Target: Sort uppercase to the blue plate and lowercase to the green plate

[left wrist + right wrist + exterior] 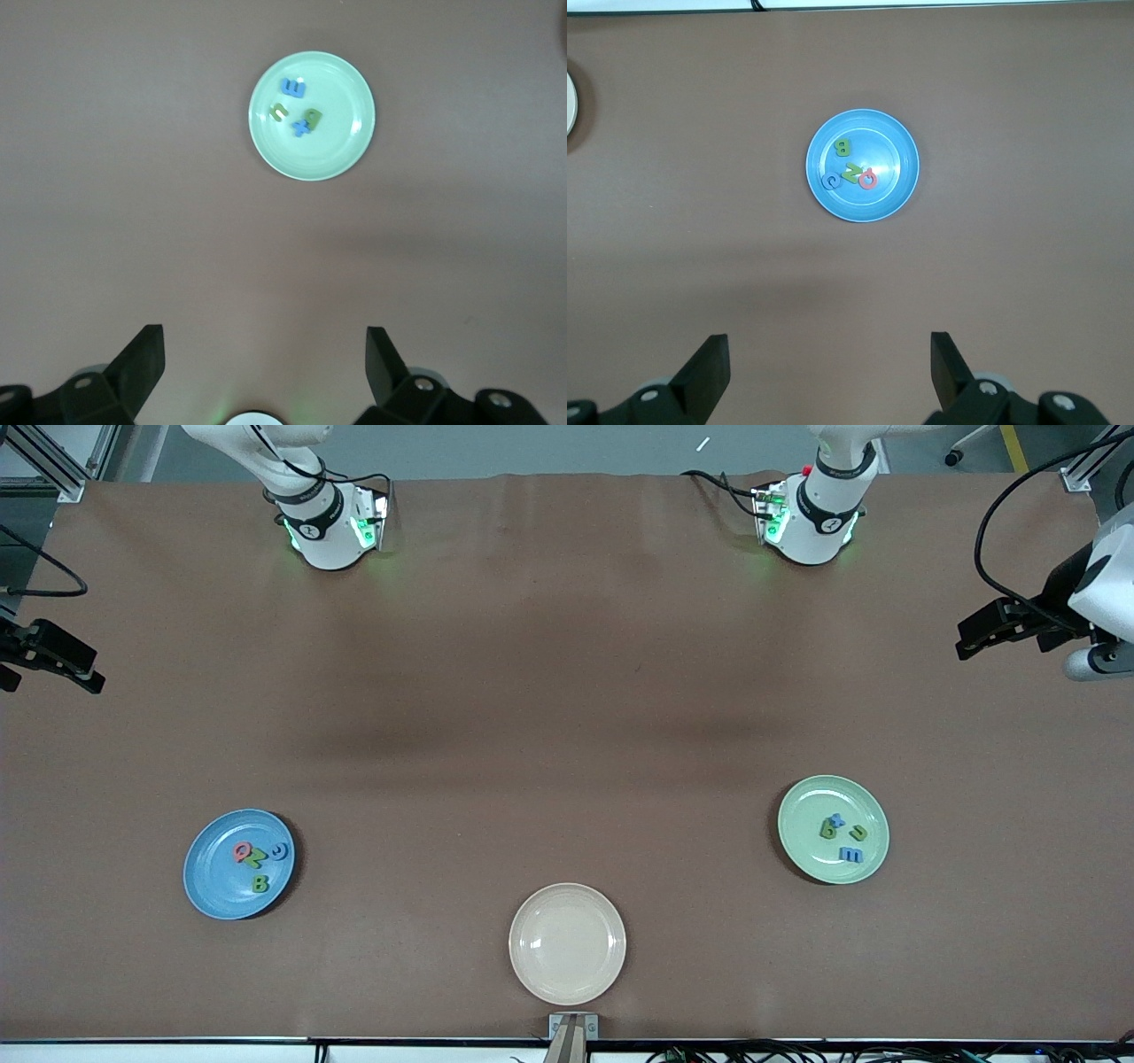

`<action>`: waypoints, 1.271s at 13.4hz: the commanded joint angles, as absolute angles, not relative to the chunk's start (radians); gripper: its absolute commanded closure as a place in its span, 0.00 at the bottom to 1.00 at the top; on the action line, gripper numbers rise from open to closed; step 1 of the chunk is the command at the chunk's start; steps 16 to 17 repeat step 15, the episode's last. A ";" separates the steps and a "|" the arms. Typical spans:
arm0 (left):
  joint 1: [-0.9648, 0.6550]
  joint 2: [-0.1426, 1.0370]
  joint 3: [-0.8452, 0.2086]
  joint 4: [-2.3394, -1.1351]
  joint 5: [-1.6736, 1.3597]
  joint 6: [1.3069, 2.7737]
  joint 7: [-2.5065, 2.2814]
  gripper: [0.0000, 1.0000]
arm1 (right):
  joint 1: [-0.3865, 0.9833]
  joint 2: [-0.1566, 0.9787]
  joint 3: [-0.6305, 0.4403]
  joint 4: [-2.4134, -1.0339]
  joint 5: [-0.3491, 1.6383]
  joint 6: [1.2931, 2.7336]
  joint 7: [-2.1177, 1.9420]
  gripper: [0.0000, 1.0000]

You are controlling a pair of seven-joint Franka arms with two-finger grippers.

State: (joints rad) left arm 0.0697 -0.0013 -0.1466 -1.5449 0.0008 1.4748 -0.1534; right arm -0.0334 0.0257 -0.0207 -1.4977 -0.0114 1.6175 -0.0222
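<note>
Front view: sorting looks finished. Four uppercase toy letters [259, 863] on round blue plate [202, 872], well clear of right gripper [53, 662], wide open, empty, parked over desk [567, 691] edge. Four lowercase toy letters [842, 835] on round pale green plate [873, 810], well clear of left gripper [983, 633], likewise spread wide, holding nothing. Round beige plate [532, 948] bare. Next move: none needed beyond waiting. Readable: Q, B, b, m, x; no brand marks legible.

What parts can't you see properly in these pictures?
- Right hand: front view, the picture's edge cuts it off.
- Beige plate: right wrist view, only a sliver at the edge.
- Green zigzag letter on the blue plate: too small to tell N from Z.
</note>
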 commanded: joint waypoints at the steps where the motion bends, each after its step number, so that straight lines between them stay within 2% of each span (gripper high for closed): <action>1: 0.063 -0.064 -0.156 -1.632 -0.020 1.515 -0.137 0.00 | -0.048 0.029 -0.012 -1.485 0.003 1.612 -0.009 0.00; 6: 0.055 -0.112 -0.156 -1.677 -0.003 1.529 -0.138 0.00 | -0.048 0.029 -0.012 -1.485 0.003 1.614 -0.009 0.00; 14: 0.058 -0.072 -0.164 -1.579 0.035 1.525 -0.130 0.00 | -0.046 0.028 -0.012 -1.485 0.002 1.609 -0.009 0.00; 17: 0.055 -0.069 -0.164 -1.578 0.035 1.526 -0.130 0.00 | -0.046 0.028 -0.012 -1.485 0.000 1.609 -0.009 0.00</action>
